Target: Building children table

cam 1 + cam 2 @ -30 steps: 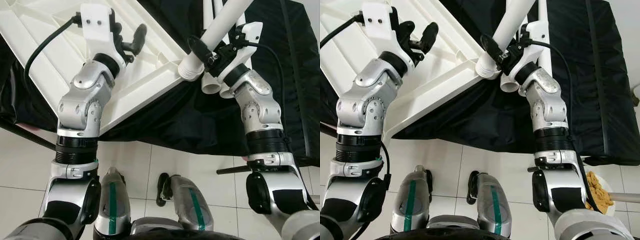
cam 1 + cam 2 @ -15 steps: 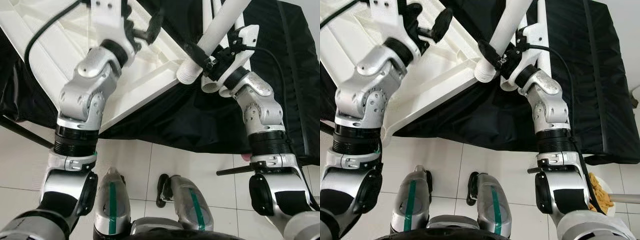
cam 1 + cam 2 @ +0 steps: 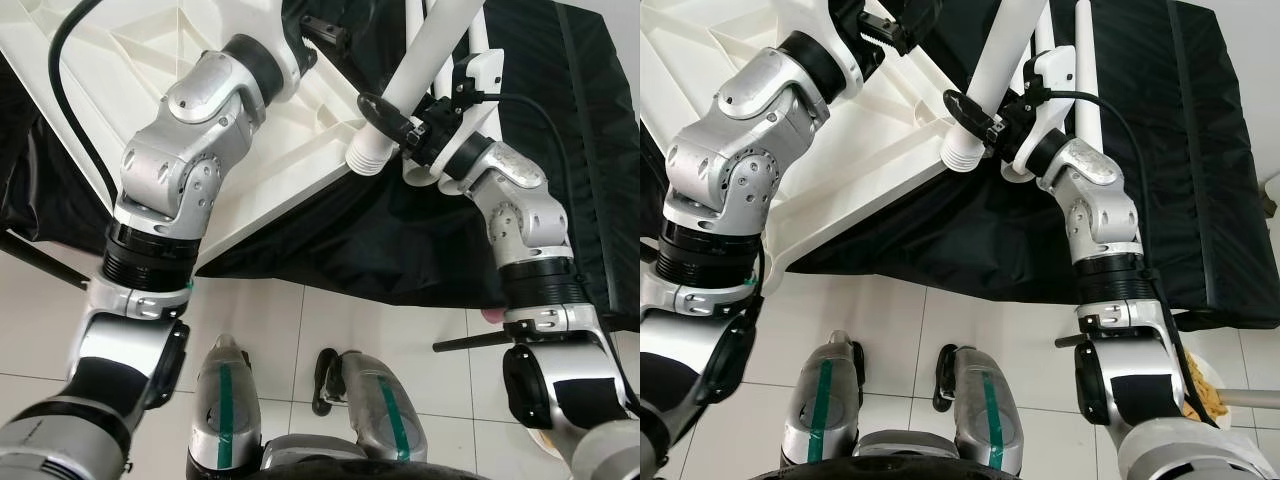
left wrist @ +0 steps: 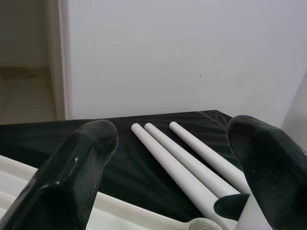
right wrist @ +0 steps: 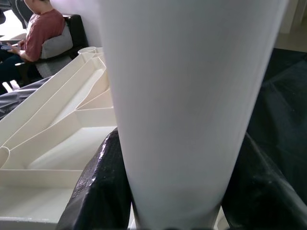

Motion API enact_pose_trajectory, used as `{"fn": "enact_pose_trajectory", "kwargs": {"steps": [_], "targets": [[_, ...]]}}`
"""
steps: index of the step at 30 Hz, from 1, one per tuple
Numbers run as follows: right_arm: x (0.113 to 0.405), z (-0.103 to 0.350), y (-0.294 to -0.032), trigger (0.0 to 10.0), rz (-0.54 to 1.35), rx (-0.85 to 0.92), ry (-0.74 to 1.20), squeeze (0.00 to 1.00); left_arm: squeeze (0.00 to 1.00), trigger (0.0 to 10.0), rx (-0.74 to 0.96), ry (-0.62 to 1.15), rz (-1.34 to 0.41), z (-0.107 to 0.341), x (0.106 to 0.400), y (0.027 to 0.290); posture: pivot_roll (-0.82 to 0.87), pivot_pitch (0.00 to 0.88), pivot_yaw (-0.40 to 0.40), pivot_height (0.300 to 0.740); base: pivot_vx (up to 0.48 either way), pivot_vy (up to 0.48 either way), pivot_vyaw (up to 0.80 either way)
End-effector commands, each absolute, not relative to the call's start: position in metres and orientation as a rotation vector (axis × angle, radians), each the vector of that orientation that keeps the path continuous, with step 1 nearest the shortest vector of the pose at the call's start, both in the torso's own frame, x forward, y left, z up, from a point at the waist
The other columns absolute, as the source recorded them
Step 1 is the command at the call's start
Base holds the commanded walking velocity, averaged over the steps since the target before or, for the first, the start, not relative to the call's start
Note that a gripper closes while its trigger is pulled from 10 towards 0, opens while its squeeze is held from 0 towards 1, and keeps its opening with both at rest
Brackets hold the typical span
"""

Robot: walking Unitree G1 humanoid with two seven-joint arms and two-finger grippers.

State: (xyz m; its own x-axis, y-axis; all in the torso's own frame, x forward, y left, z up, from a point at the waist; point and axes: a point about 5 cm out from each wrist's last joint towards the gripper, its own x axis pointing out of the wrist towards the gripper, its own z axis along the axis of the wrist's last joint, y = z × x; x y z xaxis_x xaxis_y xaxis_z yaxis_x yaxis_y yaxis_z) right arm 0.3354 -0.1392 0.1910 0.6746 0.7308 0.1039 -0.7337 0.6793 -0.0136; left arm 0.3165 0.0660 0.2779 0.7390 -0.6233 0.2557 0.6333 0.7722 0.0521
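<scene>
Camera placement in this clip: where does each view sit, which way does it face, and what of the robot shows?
Eye views: head, looking down; both arms, legs, upturned white tabletop, black cloth.
Left wrist: along the open left gripper toward spare legs and a wall.
Right wrist: along the right gripper, shut on the table leg.
Shared: tabletop, held leg.
</scene>
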Motion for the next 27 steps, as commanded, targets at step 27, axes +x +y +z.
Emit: {"fn": "enact_pose_trajectory", "kwargs": {"steps": [27], "targets": [[0.351,0.189,-0.143,10.0,0.859,-0.072,-0.01,0.0,0.0,10.0,0.148,-0.304,-1.531,0.289,0.282,0.021,0.14,0.01,-0.126,0.74,0.0,0.0,0.0]]}}
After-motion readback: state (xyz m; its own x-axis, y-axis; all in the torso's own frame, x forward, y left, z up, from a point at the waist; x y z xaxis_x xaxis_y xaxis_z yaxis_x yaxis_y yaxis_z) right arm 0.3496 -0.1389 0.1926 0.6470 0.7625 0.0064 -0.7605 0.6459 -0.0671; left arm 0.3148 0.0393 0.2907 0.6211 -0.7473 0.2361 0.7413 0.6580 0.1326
